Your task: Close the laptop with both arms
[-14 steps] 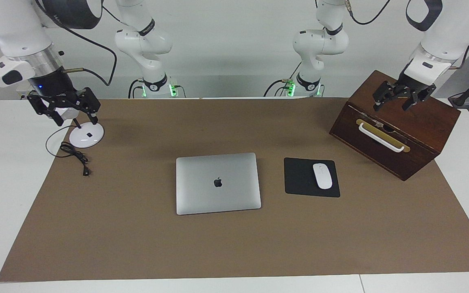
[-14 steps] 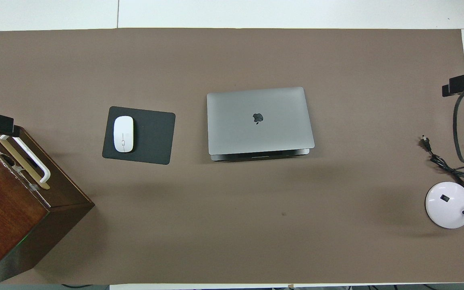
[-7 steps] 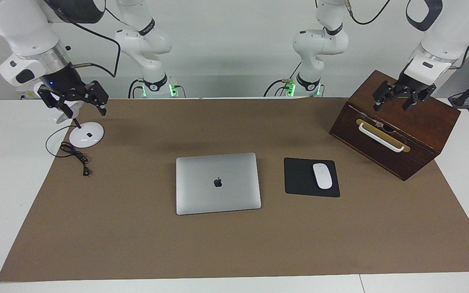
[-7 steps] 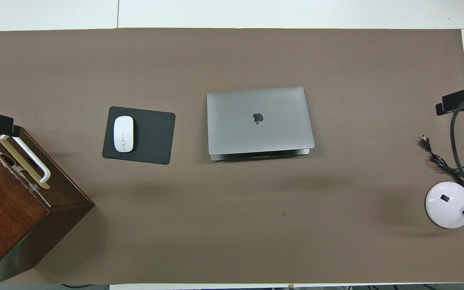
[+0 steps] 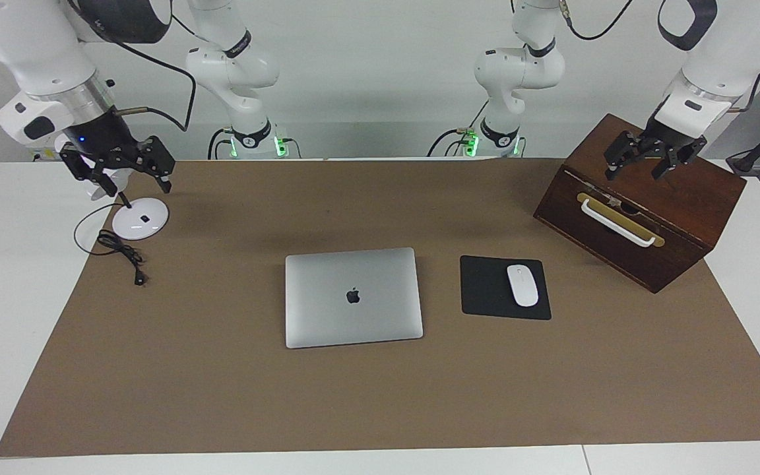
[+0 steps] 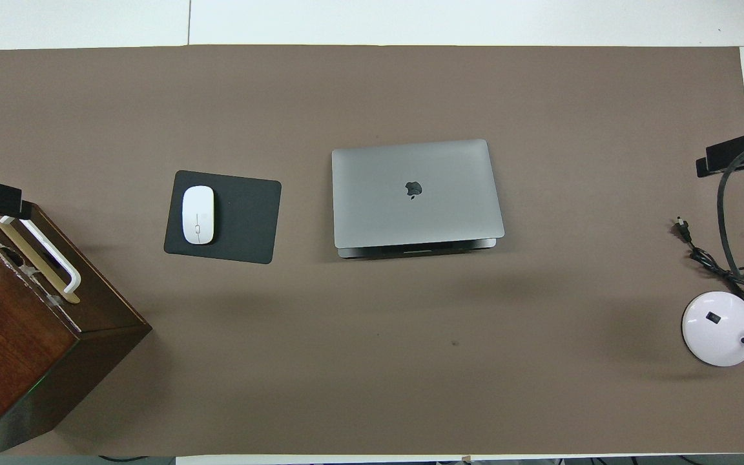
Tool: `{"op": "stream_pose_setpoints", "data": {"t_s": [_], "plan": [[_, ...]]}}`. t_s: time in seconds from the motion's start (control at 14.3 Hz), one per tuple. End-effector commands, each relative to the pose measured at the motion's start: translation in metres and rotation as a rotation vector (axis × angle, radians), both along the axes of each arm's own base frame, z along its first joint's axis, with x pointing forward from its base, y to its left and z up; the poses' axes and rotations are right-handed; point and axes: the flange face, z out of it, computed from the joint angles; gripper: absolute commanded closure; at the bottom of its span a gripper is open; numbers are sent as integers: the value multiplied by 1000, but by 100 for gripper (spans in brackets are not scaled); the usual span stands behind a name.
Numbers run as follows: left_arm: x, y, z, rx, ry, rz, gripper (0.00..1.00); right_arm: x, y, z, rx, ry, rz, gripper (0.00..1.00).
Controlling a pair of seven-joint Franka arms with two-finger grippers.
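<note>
Standing across the desk [image 5: 221, 396] from the robots, I take the laptop [image 5: 353, 297] as the centre of the dial. It lies flat near the middle of the brown mat with its lid down or very nearly so. From overhead a dark strip shows under the lid's edge nearer the robots, and I cannot tell whether that is a remaining gap.

The left end effector [image 5: 634, 173] hangs at two o'clock over the wooden box [image 5: 696, 198], fingers spread wide and holding nothing. The right end effector [image 5: 132, 190] hangs at ten o'clock over the lamp base [image 5: 140, 219], fingers also apart and empty. Both are well away from the laptop.

The black mouse pad [image 5: 485, 287], with a white mouse [image 5: 522, 285] on it, sits at three o'clock just beside the laptop.

Hazards, in my judgement:
- If the lid is not seated, a press from one arm alone could skid the laptop toward the mouse pad
- The right arm's path could snag the lamp's stem or the loose cable [image 5: 123, 254] and drag the lamp
- The left arm could clip the box's handle if it drops before it clears the box
- Hard fingertips could mark the lid
</note>
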Motion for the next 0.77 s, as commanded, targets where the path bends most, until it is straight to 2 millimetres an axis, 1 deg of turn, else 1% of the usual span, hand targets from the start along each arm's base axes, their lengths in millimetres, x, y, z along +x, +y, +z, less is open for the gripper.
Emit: {"op": "stream_pose_setpoints", "data": {"t_s": [0.0, 0.28, 0.7], "plan": [[3, -2, 4, 19, 8, 8, 0, 0, 2, -4, 10, -8, 4, 0], [3, -2, 5, 19, 5, 8, 0, 2, 5, -2, 11, -17, 10, 0], [3, -2, 5, 19, 5, 8, 0, 1, 5, -2, 9, -17, 10, 0]]}}
